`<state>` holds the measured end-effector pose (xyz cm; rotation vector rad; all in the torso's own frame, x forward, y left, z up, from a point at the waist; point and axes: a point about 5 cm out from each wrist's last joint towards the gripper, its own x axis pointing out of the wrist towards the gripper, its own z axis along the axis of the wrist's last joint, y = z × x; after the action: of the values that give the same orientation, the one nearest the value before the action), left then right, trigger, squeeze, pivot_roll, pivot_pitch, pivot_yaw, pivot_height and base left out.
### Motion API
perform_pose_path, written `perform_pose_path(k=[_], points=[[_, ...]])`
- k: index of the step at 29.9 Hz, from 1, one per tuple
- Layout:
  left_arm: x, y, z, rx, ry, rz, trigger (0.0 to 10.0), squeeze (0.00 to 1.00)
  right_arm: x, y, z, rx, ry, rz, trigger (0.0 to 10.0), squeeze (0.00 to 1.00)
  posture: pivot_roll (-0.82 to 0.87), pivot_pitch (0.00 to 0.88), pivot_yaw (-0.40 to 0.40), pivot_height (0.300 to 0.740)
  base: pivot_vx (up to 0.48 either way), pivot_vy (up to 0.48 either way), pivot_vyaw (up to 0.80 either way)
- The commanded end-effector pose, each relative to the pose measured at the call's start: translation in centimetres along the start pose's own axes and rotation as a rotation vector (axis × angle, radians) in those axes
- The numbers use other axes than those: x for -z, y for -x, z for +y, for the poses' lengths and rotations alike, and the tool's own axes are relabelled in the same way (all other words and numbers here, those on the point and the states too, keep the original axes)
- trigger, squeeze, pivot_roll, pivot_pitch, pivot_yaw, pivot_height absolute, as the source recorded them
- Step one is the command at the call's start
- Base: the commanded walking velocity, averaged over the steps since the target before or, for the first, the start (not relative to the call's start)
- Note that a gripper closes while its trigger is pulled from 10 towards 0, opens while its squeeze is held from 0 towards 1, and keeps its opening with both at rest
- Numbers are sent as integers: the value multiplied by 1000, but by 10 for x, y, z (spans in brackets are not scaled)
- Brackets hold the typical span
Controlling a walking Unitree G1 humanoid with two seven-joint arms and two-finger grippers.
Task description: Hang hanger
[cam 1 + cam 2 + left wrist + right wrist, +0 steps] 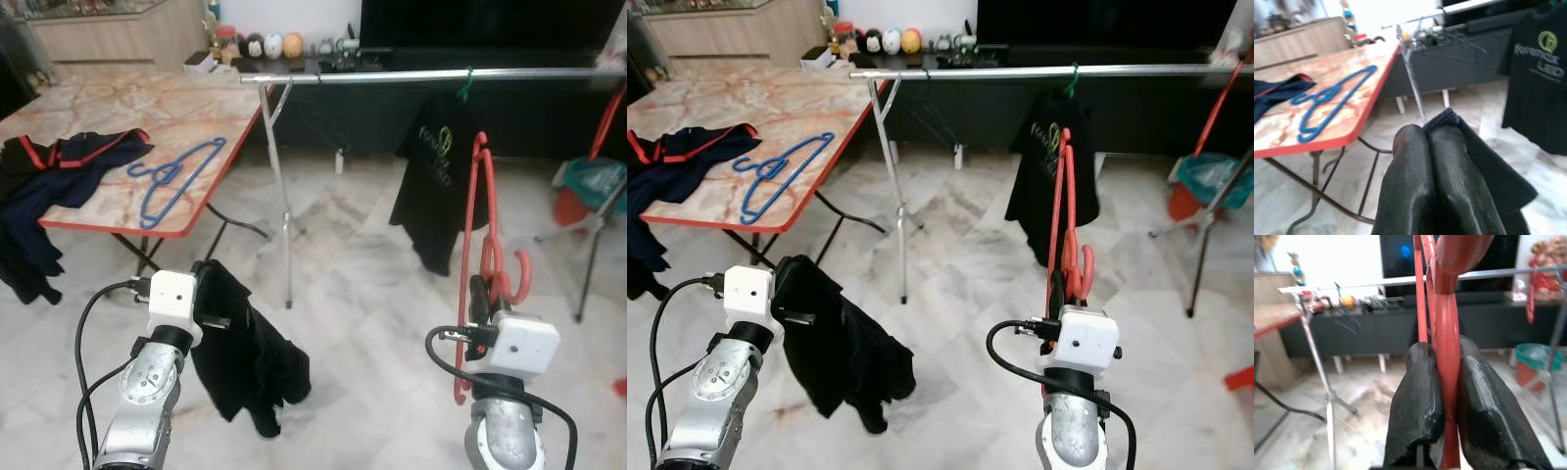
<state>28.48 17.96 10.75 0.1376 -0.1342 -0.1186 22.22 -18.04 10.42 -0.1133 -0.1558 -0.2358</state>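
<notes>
Two pincers full, right pincer (482, 294) red hanger (478, 211), rail (431, 74) ahead

The red plastic hanger (485, 230) is standing nearly upright, its long arms rising and its hook (519, 276) curling low at the side. It is sitting just in front of the rail (431, 74), apparently not touching it yet.

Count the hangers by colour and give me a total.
Red hanger, held in the right tool: 1
Blue hanger, lying on the table: 1
Green hanger, on the rail carrying the black T-shirt: 1
Dark hanger, empty on the rail: 1
Total: 4
</notes>
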Motion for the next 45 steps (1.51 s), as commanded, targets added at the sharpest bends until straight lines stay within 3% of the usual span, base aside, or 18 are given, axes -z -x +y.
perform_pose_path(k=[1,45], points=[[-9,-3,6,-13,-10,-35,10000,0,-5,-2,2,1,-1,-19,10000,0,11,0,69,740,0,405,0],[-10,-9,3,-11,4,-33,10000,0,-9,-10,4,-9,23,-37,10000,0,18,10,65,740,0,406,0]])
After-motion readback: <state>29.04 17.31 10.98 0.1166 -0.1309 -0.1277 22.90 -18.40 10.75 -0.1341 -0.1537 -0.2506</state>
